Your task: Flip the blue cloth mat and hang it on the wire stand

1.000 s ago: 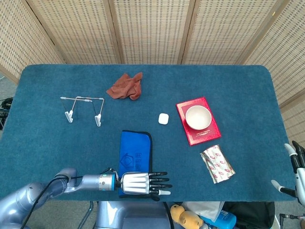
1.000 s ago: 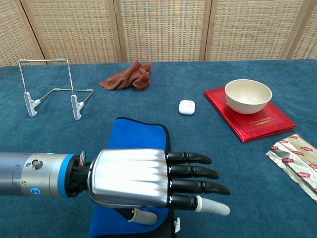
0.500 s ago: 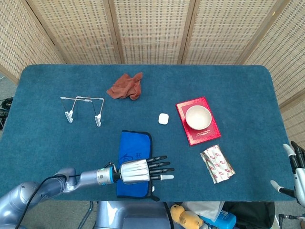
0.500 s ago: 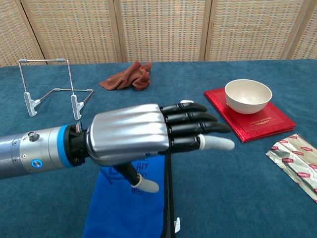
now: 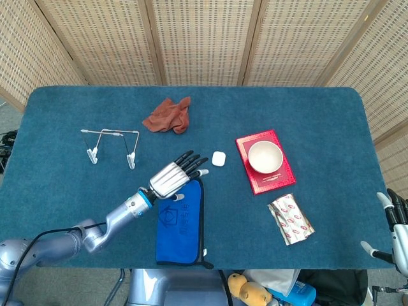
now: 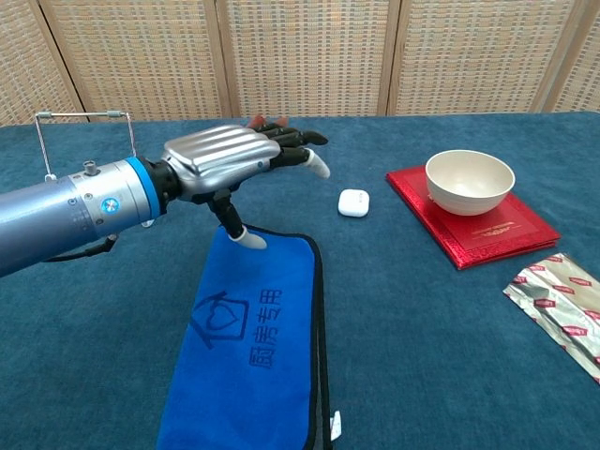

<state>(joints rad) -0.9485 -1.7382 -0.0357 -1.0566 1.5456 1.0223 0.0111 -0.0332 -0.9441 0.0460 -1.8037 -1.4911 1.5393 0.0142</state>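
The blue cloth mat [image 5: 181, 221] [image 6: 251, 341] lies flat near the table's front edge, a printed house logo and characters facing up. My left hand [image 5: 175, 175] [image 6: 234, 159] hovers above the mat's far end, fingers extended and apart, holding nothing. The wire stand [image 5: 112, 145] [image 6: 82, 119] stands to the left of the hand, largely hidden behind my forearm in the chest view. My right hand [image 5: 395, 220] shows only at the right edge of the head view, off the table; its fingers are too cut off to read.
A crumpled brown rag [image 5: 168, 115] [image 6: 253, 122] lies to the right of the stand. A small white case [image 5: 218, 159] [image 6: 353, 202] sits just right of my left hand. A white bowl [image 5: 264, 156] [image 6: 470, 181] rests on a red book [image 5: 275, 180]. A foil packet [image 5: 290, 218] [image 6: 563, 302] lies front right.
My left hand has risen and swung away from the mat's near end to above its far end, toward the stand. The mat's printed face is now uncovered.
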